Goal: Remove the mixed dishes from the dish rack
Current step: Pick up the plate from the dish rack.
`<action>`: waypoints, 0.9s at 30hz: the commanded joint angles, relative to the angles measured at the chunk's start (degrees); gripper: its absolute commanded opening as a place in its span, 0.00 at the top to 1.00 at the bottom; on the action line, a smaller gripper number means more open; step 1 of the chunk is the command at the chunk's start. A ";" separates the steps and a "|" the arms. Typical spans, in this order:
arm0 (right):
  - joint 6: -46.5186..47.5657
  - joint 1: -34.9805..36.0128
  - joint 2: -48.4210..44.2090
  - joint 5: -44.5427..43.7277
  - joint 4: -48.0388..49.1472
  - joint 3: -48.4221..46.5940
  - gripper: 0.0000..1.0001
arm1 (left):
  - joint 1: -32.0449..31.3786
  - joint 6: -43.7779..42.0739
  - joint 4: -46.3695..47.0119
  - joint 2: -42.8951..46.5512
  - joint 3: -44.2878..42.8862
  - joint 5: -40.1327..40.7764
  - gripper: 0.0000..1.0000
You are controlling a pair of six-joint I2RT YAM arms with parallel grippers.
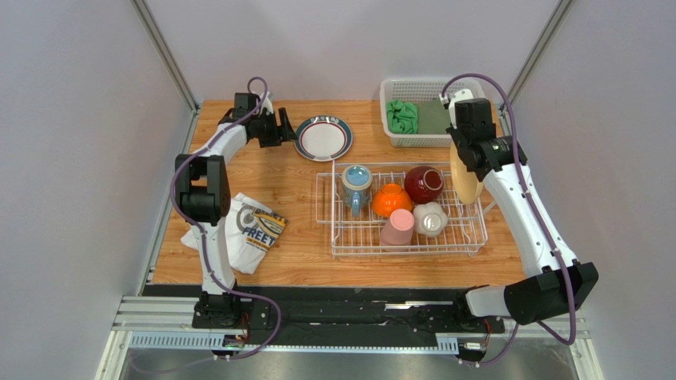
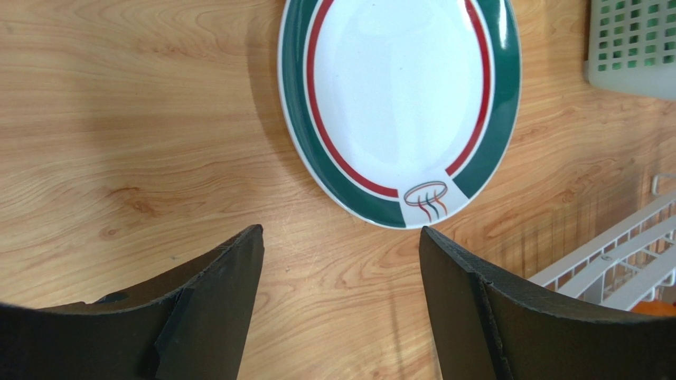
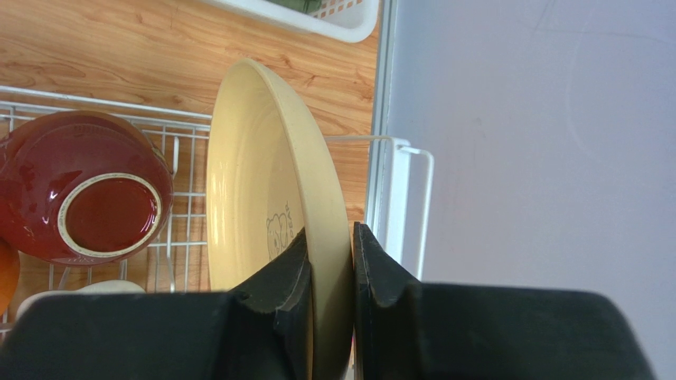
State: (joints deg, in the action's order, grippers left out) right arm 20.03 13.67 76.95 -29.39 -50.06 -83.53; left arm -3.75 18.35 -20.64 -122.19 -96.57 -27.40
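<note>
**One plate out, one plate in the grip, five dishes waiting**

The job is just getting going. A white plate with a green and red rim (image 1: 324, 138) is lying flat on the table (image 1: 317, 265), just past the far left corner of the dish rack (image 1: 361, 237). It looks like it has already been taken out.

The right gripper (image 3: 329, 245) is squeezing the edge of a tan plate (image 3: 270, 182), one finger on each side. The plate is standing on its edge at the right end of the rack, so I think it is being lifted out now.

The left gripper (image 2: 341, 301) is hanging wide open over the table beside the rimmed plate, holding nothing.

Five dishes are sitting in the rack: a light-blue mug (image 1: 356, 184), an orange bowl (image 1: 391, 199), a dark red bowl (image 1: 424, 184), a pink cup (image 1: 397, 227) and a small white bowl (image 1: 430, 219). So most of the work is waiting.

The top view is showing the whole rack and every dish. The right wrist view is showing the fingers pinching the tan plate, which looks large up close. The left wrist view is showing the empty gap between the left fingers.
</note>
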 commanded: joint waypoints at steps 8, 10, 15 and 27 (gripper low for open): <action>3.17 2.14 -0.92 9.24 -5.83 -17.01 1.00 | -0.20 -8.06 1.31 14.69 1.22 -19.15 0.24; 3.26 3.02 -0.75 11.18 -6.45 -19.38 1.00 | -0.73 -9.03 0.26 16.97 0.60 -21.90 0.24; 3.87 6.19 1.10 20.50 -8.47 -23.96 1.00 | -3.36 -17.19 -1.77 23.04 0.07 -28.14 0.24; 3.08 14.62 4.35 37.56 -8.21 -31.96 1.00 | -12.06 -27.76 -6.17 34.91 0.16 -32.63 0.25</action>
State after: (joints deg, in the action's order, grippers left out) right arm 22.65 25.41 81.12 1.23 -59.31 -112.77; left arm -13.61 -5.23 -26.04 -90.41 -95.11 -56.88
